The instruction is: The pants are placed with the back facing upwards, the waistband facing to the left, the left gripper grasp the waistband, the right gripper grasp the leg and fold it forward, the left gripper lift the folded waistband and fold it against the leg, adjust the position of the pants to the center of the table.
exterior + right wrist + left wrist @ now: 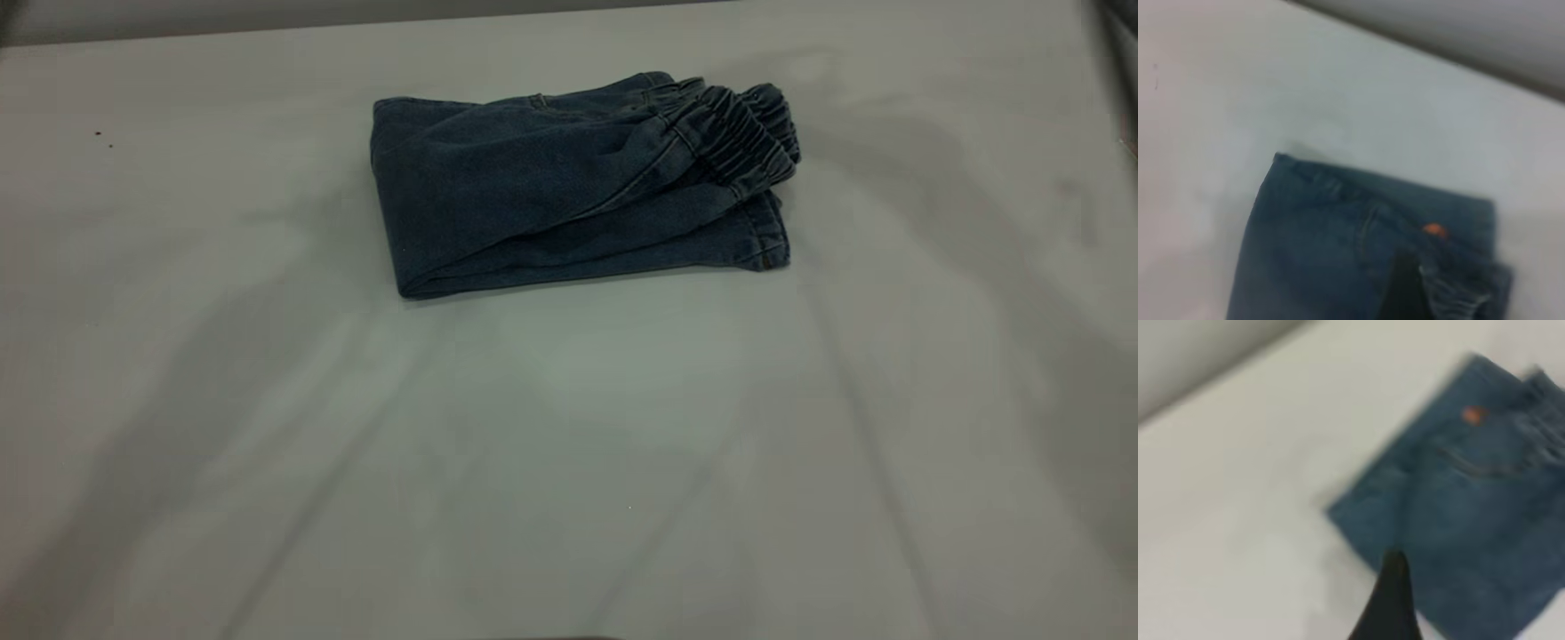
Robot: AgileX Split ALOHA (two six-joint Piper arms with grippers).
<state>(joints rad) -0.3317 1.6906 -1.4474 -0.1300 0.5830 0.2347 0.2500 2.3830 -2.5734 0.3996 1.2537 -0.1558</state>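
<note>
The pants lie folded into a compact blue denim bundle on the table, a little behind its middle. The gathered waistband lies on top at the bundle's right end, over the stitched leg hems. Neither gripper shows in the exterior view. In the left wrist view a black part of my left gripper stands over the near edge of the pants. The right wrist view has a dark part of my right gripper over the pants, beside the waistband.
A small orange tag sits on the denim. Two dark specks mark the table at the far left. The table's back edge meets a grey wall. Bare tabletop stretches wide in front of the bundle and to both sides.
</note>
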